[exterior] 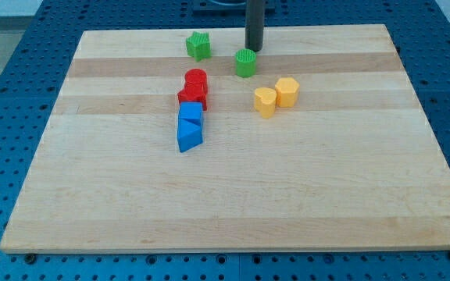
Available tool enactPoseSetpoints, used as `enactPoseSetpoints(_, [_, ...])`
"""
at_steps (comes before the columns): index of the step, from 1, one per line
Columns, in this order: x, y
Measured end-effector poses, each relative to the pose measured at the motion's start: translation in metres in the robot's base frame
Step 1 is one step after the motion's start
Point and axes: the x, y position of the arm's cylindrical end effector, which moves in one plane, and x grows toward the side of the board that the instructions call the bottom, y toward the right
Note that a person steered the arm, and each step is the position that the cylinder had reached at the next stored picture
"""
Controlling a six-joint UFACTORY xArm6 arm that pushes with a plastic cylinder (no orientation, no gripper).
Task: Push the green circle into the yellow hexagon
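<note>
The green circle (245, 62) stands on the wooden board near the view's top, a little right of centre. My tip (254, 50) is just above and slightly right of it, close to or touching its upper edge. The yellow hexagon (287, 91) lies lower right of the green circle. A second yellow block (265, 101), with a rounded heart-like shape, sits against the hexagon's lower left side.
A green star-like block (198, 45) sits left of my tip. A red round block (196, 80) and another red block (192, 97) stack down the view, then a blue cube (191, 114) and a blue angular block (189, 136).
</note>
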Motion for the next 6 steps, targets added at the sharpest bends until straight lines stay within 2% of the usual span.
enactPoseSetpoints(2, [0.021,-0.057])
enactPoseSetpoints(3, [0.031,-0.056])
enactPoseSetpoints(4, [0.038,-0.035])
enactPoseSetpoints(6, [0.067,0.043])
